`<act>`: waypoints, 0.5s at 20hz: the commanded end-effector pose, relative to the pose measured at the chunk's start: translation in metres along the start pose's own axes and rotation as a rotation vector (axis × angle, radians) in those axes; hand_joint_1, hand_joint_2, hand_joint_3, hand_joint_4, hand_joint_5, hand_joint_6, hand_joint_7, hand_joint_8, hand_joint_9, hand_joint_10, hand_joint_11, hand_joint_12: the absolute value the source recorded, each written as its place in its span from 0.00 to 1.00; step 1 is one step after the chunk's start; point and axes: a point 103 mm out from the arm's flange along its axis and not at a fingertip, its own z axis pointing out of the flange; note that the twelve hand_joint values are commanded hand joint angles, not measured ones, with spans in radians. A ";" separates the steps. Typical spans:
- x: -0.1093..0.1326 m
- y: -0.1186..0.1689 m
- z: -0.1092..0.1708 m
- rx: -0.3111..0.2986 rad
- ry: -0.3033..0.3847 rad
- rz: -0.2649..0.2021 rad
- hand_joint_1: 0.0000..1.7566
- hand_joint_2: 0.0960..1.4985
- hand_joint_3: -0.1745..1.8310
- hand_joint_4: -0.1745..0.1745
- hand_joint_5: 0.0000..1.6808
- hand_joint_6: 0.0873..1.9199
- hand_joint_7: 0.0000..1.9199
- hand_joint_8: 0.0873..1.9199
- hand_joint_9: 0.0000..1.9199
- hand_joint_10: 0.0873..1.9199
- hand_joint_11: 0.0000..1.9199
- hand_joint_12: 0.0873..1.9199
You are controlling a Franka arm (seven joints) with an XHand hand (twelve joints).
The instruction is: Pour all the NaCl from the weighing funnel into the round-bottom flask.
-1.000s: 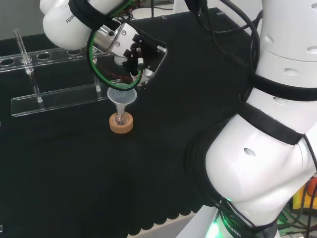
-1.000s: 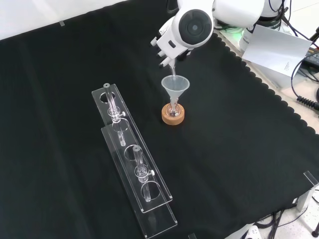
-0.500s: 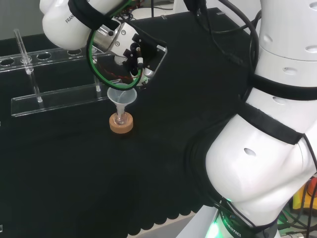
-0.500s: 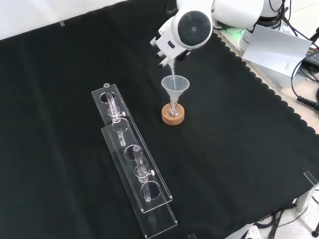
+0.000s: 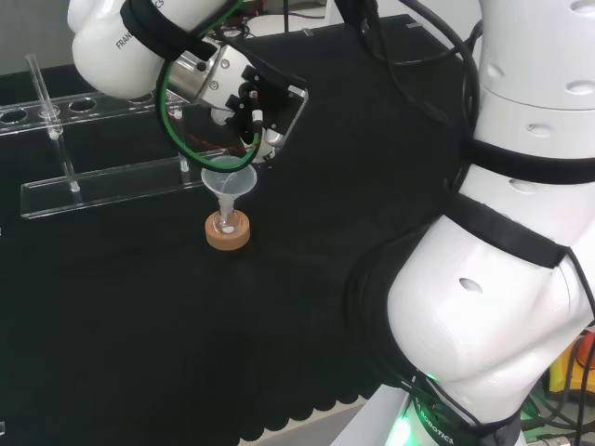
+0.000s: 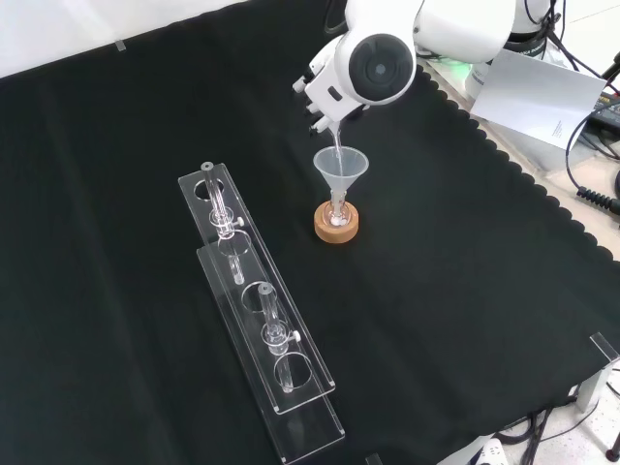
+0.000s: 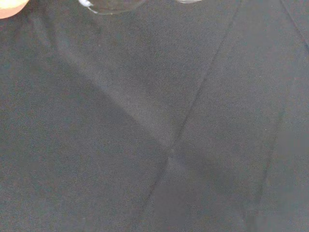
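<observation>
The robot hand (image 6: 325, 95), fingers curled round the clear weighing funnel (image 6: 335, 139), held it tilted spout-down just above the plastic funnel (image 6: 341, 170) seated in the round-bottom flask (image 6: 336, 219) on its cork ring (image 6: 336, 229), so that the salt could fall straight in.

Black cloth (image 6: 145, 145) with scalloped edge. Tan cork ring (image 6: 336, 228). Clear funnel (image 6: 340, 169), clear acrylic rack (image 6: 254, 312). White arm link (image 6: 380, 66) with grey cap, green cable (image 5: 168, 116).

White arm (image 5: 493, 307), black bands, green cable (image 5: 165, 102).
</observation>
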 end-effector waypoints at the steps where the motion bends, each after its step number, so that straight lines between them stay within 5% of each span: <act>1: 0.001 0.001 0.000 0.009 -0.014 0.000 0.62 0.73 0.00 0.93 0.70 0.35 0.69 0.15 0.76 0.00 0.53 0.45; 10: 0.003 0.002 -0.002 0.031 -0.053 0.004 0.62 0.73 0.00 0.93 0.70 0.35 0.69 0.15 0.76 0.00 0.53 0.45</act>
